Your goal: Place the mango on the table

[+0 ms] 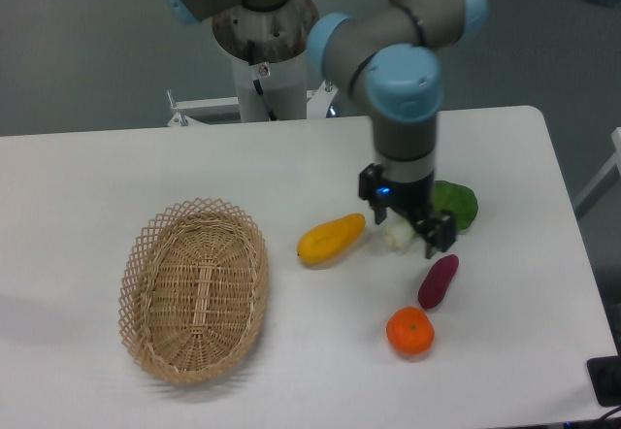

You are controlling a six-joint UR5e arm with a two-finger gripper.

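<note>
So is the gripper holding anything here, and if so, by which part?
Nothing is held. The gripper is open and empty, up over the bok choy, while the mango lies free on the table.

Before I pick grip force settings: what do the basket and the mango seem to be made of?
The basket looks like tan woven wicker, matte, with an open lattice rim and visible strands. The mango has a smooth yellow-orange skin with a slight sheen; whether it is real fruit or a plastic replica cannot be told from here.
</note>
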